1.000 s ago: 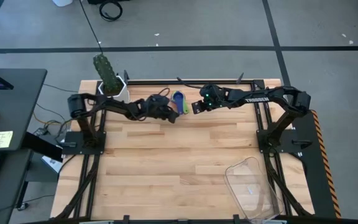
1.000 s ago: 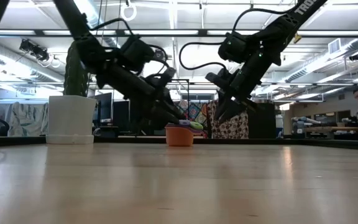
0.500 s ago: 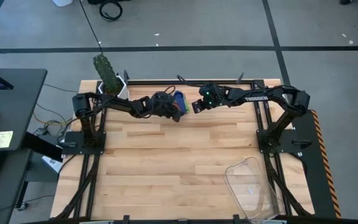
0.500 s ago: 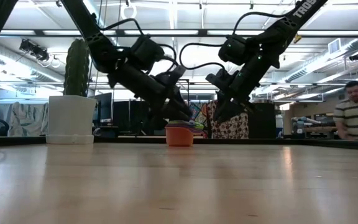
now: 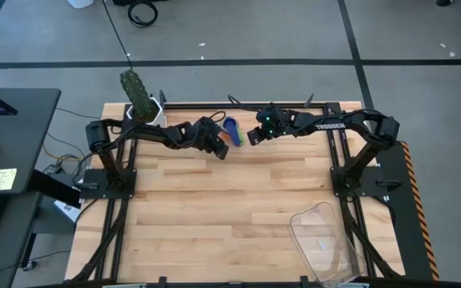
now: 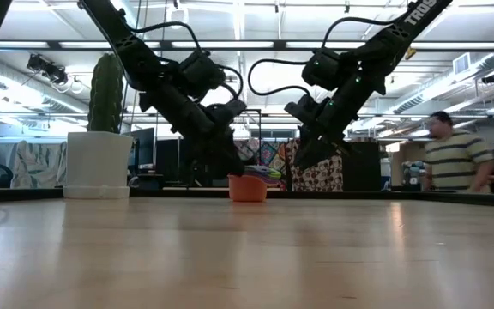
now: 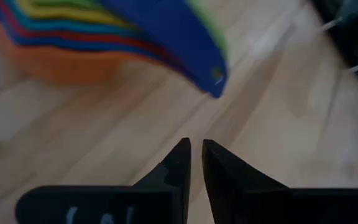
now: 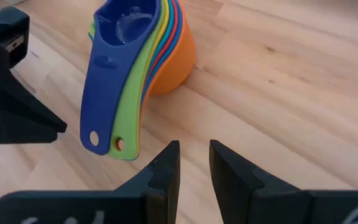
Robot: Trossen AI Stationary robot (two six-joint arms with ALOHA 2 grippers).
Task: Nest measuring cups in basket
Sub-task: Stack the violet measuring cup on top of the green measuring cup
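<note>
The measuring cups [image 8: 143, 50] sit nested in one stack near the table's far edge, an orange cup [image 6: 248, 188] outermost and resting on the wood. A blue cup [image 5: 230, 126] is innermost. Their flat handles [image 8: 107, 118] fan out toward my right gripper [image 8: 194, 152], which hovers open just to the stack's right [image 5: 253, 138]. My left gripper [image 7: 196, 149], at the stack's left [image 5: 218, 149], shows only a thin slit between its fingertips and has nothing in it. It points at bare wood below the blue handle's end [image 7: 213, 81]. The clear basket [image 5: 325, 240] stands at the near right corner.
A white pot with a cactus [image 5: 144, 106] stands at the far left corner, just beyond the left arm. Bare wood spreads between the cups and the basket. A person [image 6: 453, 159] is in the room beyond the table.
My left gripper reached over the cup stack, then drew back toward the table's left and tipped lower beside the orange cup. The stack has stayed where it was. My right gripper has kept its place.
</note>
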